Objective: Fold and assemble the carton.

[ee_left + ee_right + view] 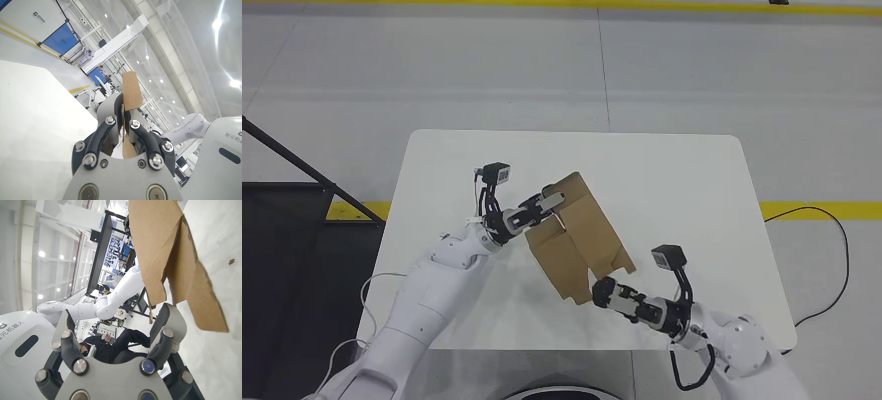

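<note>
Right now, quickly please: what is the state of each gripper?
Left gripper: shut on an edge of the carton.
Right gripper: open, holding nothing, close to a flap of the carton.

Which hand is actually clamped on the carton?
The left hand: it is shut on an edge of the carton. The right hand is open at the carton's near corner, gripping nothing.
</note>
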